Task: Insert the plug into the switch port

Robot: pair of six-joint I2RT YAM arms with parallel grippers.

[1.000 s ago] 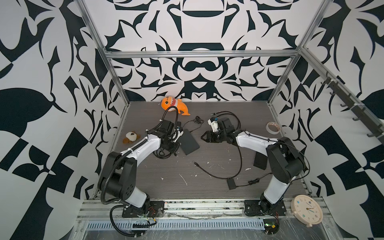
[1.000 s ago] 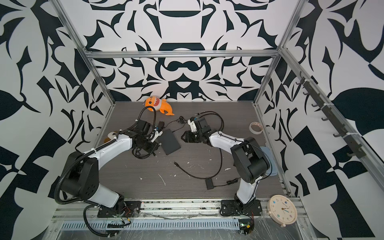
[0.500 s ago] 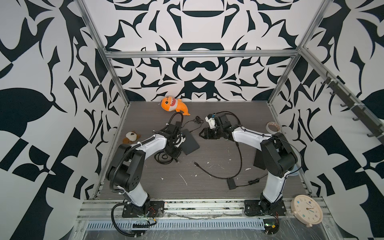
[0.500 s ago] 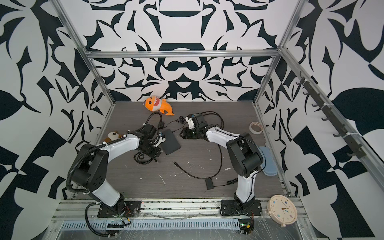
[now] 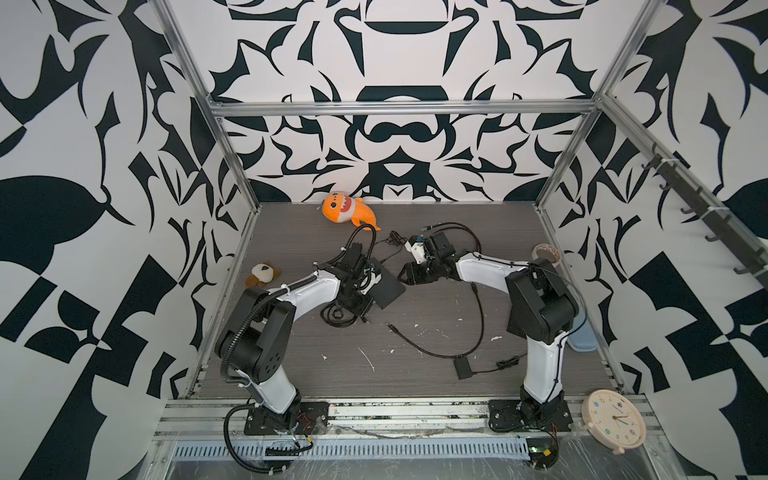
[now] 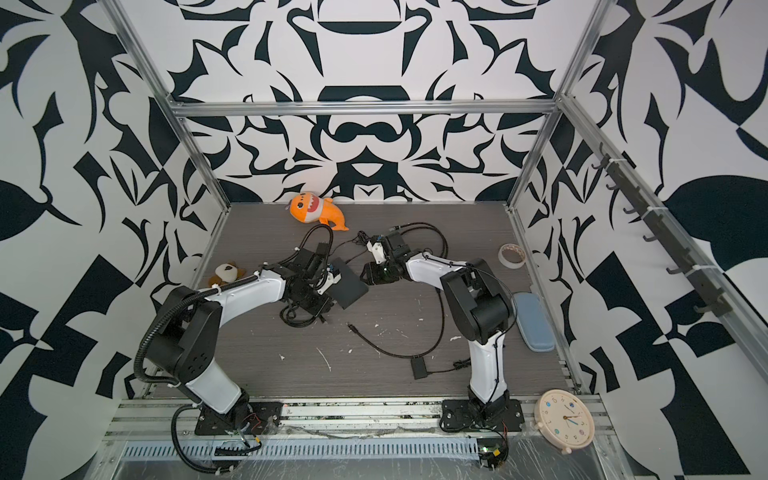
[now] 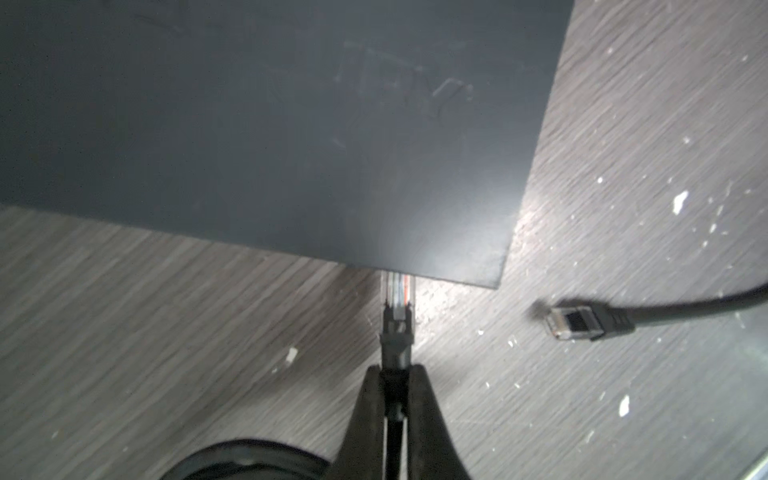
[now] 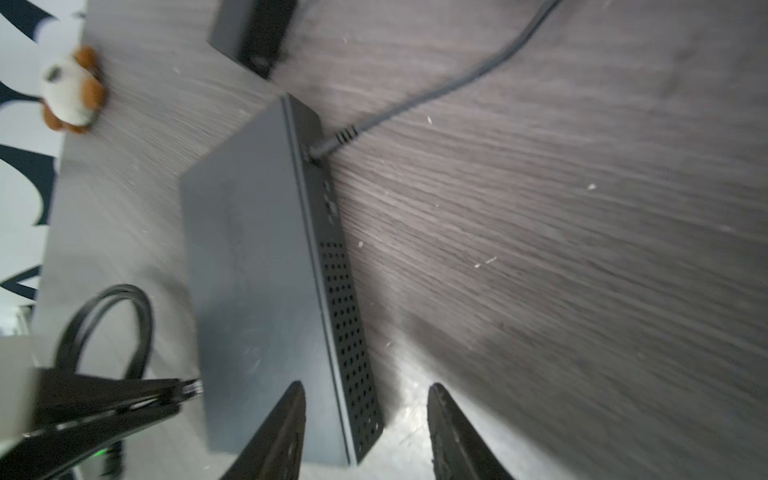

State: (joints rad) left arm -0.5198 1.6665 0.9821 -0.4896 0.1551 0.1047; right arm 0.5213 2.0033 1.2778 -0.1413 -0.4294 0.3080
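Grey flat switch box (image 7: 291,124) takes the clear-tipped black cable plug (image 7: 398,299) partway into its edge, pinched by the left end effector (image 7: 395,374), seemingly not fully seated, while the right end effector (image 8: 365,390) hangs spread over the switch's vented side.

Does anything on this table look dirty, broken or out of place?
White scraps litter the tabletop near the switch, like leftover debris. A spare cable plug lies loose beside the switch, its end plugged into nothing.

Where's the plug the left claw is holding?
Left of table centre: in the left wrist view the plug, pinched in the left claw, meets the edge of the switch near a corner.
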